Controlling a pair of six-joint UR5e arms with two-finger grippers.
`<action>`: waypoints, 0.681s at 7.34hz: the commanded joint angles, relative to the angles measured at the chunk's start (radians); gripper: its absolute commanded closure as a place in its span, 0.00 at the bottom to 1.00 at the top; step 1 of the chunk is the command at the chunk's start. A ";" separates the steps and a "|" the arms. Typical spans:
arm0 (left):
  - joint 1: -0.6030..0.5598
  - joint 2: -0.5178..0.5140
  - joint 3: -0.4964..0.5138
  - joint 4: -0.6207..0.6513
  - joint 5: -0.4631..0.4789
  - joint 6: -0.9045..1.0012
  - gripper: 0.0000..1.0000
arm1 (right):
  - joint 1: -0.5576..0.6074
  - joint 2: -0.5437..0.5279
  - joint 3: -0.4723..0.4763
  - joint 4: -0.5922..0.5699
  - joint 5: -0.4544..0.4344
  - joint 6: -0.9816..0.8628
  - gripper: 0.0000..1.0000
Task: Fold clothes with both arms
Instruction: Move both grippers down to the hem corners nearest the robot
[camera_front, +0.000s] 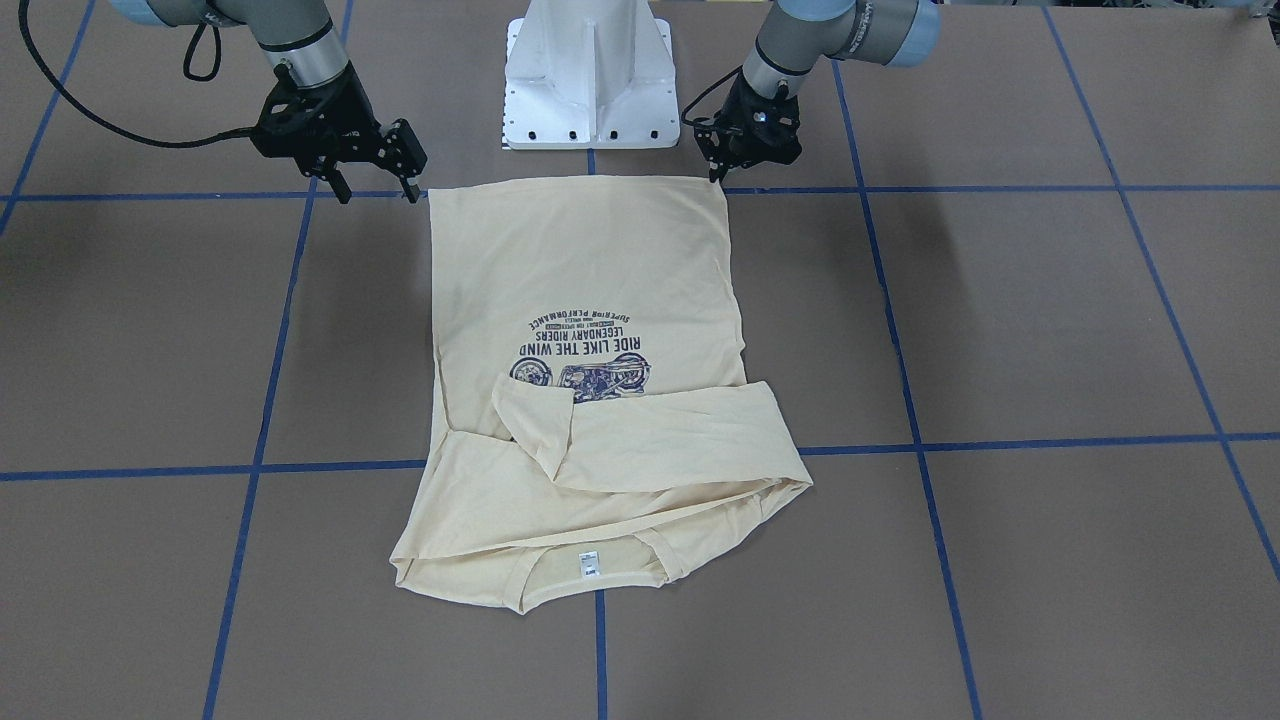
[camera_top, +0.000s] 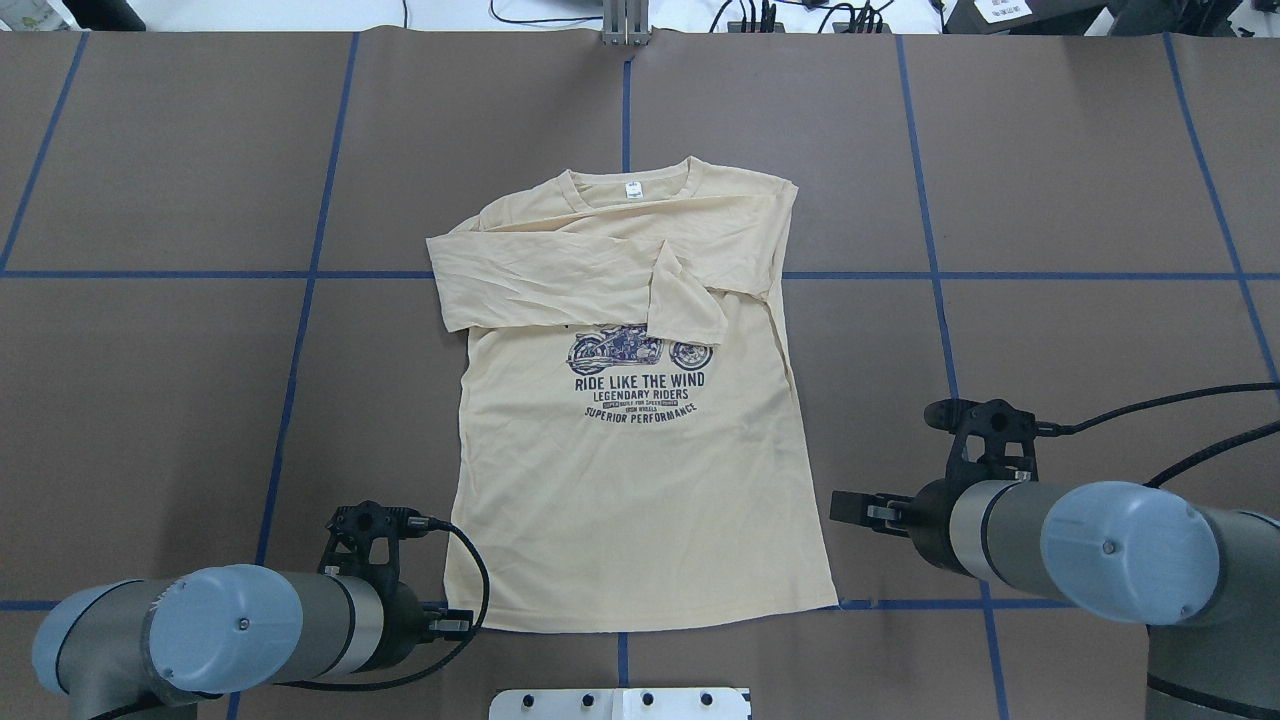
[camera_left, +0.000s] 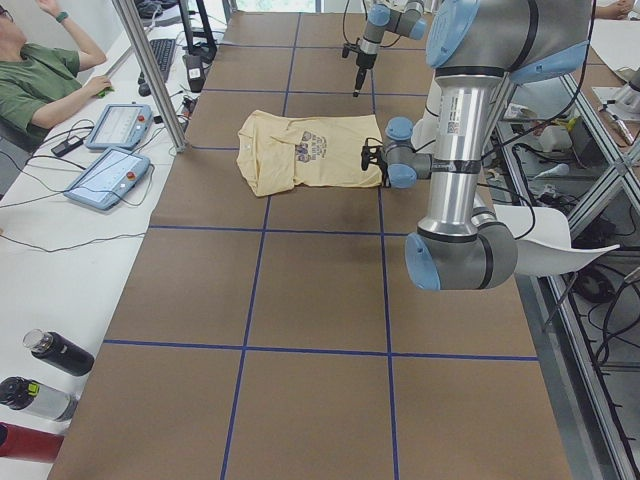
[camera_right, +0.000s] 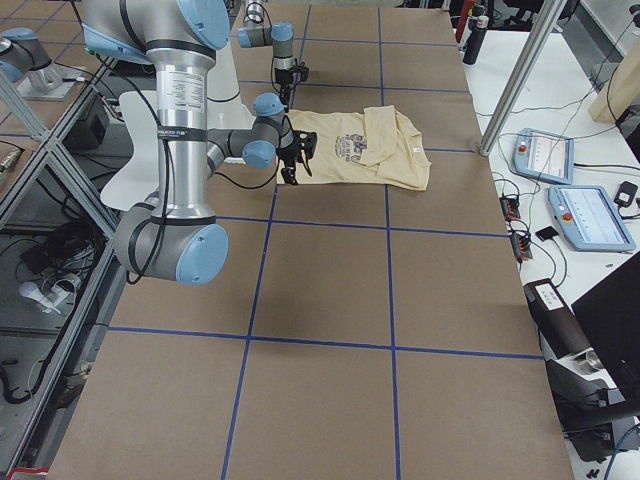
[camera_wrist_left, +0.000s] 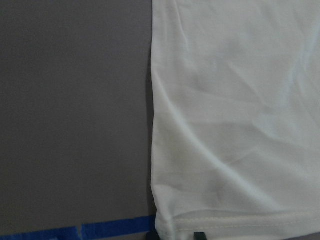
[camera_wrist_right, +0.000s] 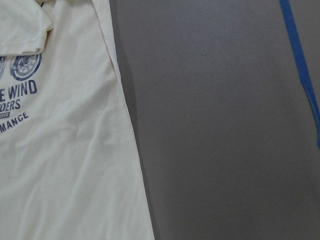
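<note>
We see the shirt (camera_front: 590, 270) flat, its hem between the grippers. The right gripper (camera_front: 378, 195) has its fingers spread just beside one corner. The left gripper (camera_front: 720, 176) is on the other, pinch uncertain. One missed corner would skew our fold.

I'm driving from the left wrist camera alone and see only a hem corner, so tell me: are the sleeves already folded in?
Observer: Yes. The sleeves lie folded across the chest of the shirt, just above the motorcycle print.
Operator: Where is the right gripper?
Observer: The right gripper is open, just beside the other hem corner and not touching the cloth.
Operator: And my own gripper, seen from outside?
Observer: The left gripper points down at the hem's end on its side. I cannot tell whether it is shut.
</note>
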 joint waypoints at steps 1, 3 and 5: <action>0.000 -0.002 -0.003 0.001 -0.002 0.000 1.00 | -0.107 0.026 -0.005 -0.054 -0.105 0.103 0.00; 0.001 -0.017 -0.003 0.001 -0.003 0.000 1.00 | -0.183 0.080 -0.072 -0.074 -0.206 0.143 0.07; 0.001 -0.017 -0.005 -0.001 -0.008 -0.001 1.00 | -0.230 0.080 -0.081 -0.074 -0.259 0.180 0.44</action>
